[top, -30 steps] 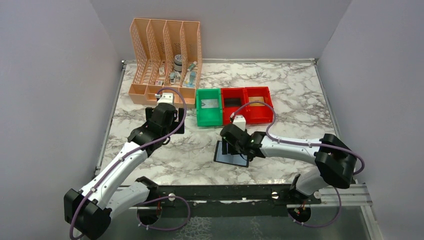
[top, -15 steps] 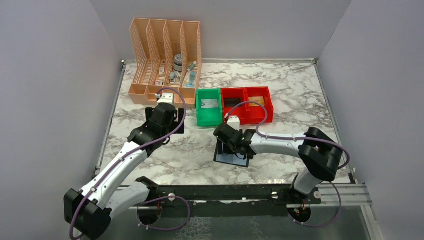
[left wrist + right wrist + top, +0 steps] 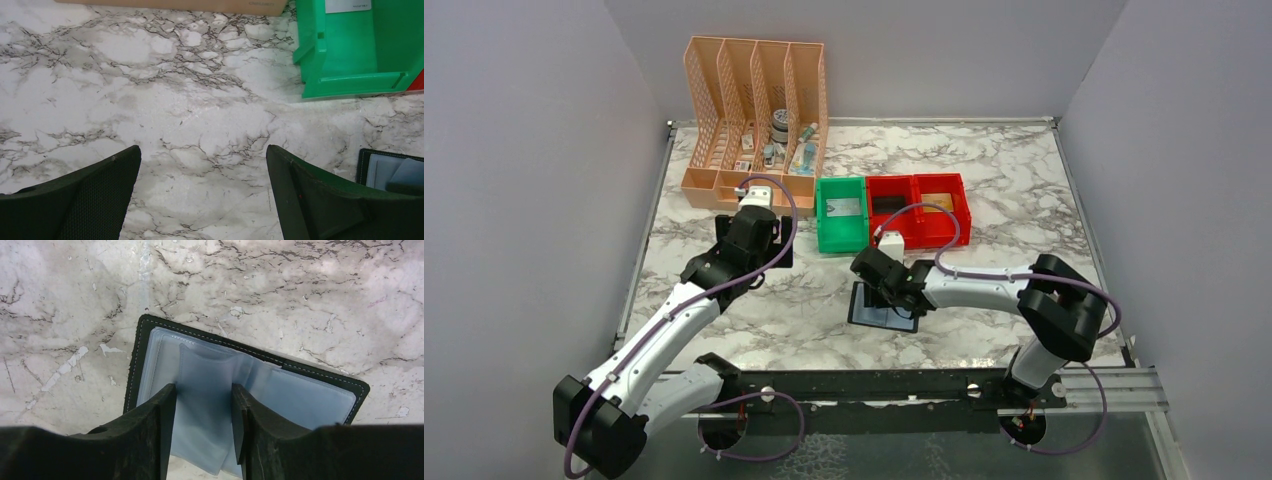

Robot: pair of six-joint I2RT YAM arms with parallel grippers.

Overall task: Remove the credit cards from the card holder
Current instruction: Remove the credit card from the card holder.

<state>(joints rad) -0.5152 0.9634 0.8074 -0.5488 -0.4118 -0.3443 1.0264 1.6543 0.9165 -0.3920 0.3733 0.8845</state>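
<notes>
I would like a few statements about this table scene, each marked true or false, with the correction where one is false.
1. The card holder lies open on the table. True.
2. The left gripper holds a card. False: it is open and empty above bare marble.
3. The green bin stands to the right of both red ones. False: it stands left of the red bins.
4. The right gripper is over the card holder's clear sleeves. True.
</notes>
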